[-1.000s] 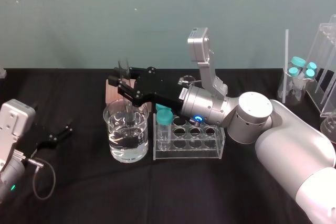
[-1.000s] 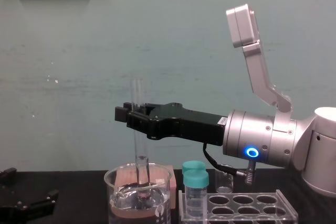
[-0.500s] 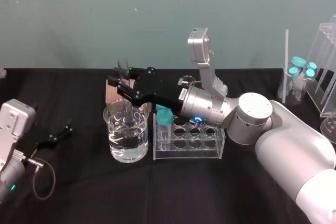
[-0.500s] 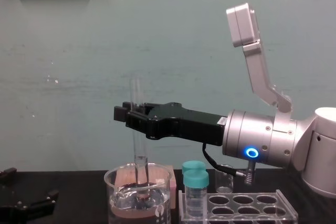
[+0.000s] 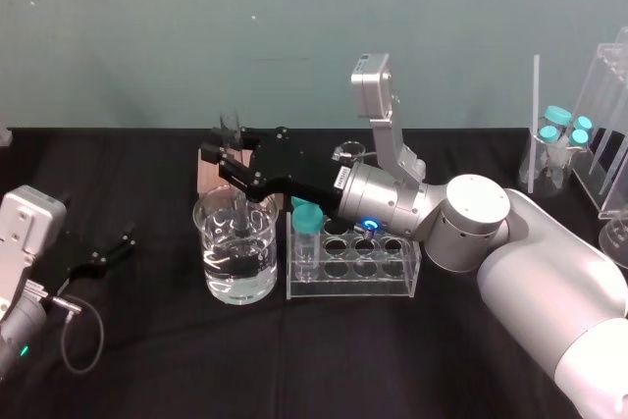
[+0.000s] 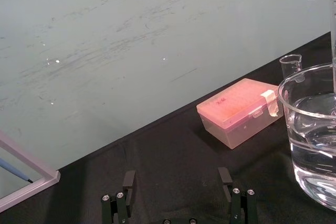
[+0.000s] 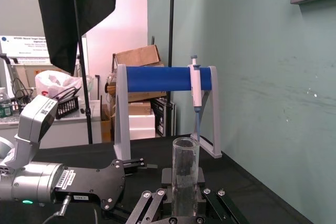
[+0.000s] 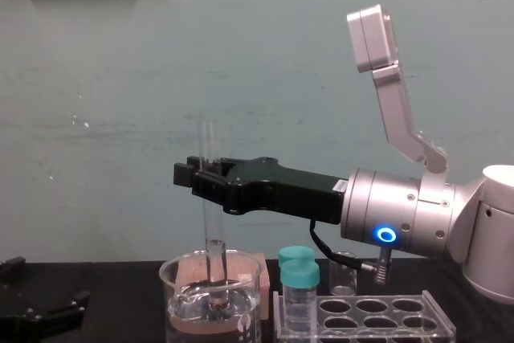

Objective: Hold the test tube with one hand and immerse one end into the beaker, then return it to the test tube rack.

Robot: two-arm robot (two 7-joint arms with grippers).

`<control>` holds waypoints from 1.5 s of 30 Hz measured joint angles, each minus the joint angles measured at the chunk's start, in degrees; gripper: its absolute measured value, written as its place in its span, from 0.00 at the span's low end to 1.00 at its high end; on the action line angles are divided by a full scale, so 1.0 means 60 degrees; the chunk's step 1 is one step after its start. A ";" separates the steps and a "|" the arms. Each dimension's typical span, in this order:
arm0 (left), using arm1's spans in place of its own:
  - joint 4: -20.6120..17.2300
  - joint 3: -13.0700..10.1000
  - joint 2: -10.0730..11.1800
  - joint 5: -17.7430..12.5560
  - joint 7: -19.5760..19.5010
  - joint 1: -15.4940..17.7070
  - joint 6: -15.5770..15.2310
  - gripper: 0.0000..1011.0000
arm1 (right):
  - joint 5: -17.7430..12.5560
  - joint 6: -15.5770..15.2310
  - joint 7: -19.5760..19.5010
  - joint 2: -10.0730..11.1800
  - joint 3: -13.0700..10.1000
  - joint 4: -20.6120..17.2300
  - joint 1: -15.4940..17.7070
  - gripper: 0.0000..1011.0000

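Standing upright, test tube (image 8: 214,222) clamped in right tool (image 8: 193,176) dips into beaker (image 8: 178,299); left tool (image 5: 113,248) apart.

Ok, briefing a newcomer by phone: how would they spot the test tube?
Find the big liquid-filled beaker between the idle left gripper and the test tube rack. Upright in it, lower end submerged, stands the test tube, pinched by the right gripper. Unlike the rack's short turquoise-capped vial, it is long, thin, uncapped.

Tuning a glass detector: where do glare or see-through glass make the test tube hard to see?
Chest view: the test tube fades into the wall above the right gripper. Head view: bright glints inside the beaker. Left wrist view: the open left gripper blends into the black cloth.
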State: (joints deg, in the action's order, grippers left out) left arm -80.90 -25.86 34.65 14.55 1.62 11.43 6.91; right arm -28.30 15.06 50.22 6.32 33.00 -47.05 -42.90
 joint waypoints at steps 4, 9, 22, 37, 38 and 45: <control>0.0000 0.0000 0.0000 0.0001 0.0000 0.0000 0.0000 0.99 | -0.0008 0.0000 0.0006 0.0015 0.0003 -0.0006 0.0002 0.24; 0.0001 0.0000 0.0000 0.0000 0.0000 0.0000 0.0000 0.99 | -0.0026 -0.0006 0.0012 0.0031 0.0005 -0.0051 0.0027 0.24; 0.0000 0.0000 -0.0001 0.0000 0.0000 0.0000 0.0000 0.99 | -0.0072 -0.0008 0.0029 0.0026 0.0016 -0.0056 0.0028 0.24; 0.0000 0.0000 0.0000 0.0000 0.0000 0.0000 0.0000 0.99 | -0.0087 -0.0007 0.0035 0.0063 0.0027 -0.0151 0.0052 0.24; 0.0000 0.0000 0.0000 0.0000 0.0000 0.0000 0.0000 0.99 | -0.0087 -0.0007 0.0035 0.0065 0.0029 -0.0153 0.0053 0.24; 0.0000 0.0000 0.0000 0.0000 0.0000 0.0000 0.0000 0.99 | -0.0092 -0.0029 0.0005 0.0107 0.0034 -0.0240 0.0100 0.24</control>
State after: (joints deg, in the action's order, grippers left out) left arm -80.90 -25.86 34.65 14.55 1.62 11.43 6.91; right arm -28.85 14.89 50.25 6.96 33.21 -48.48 -42.30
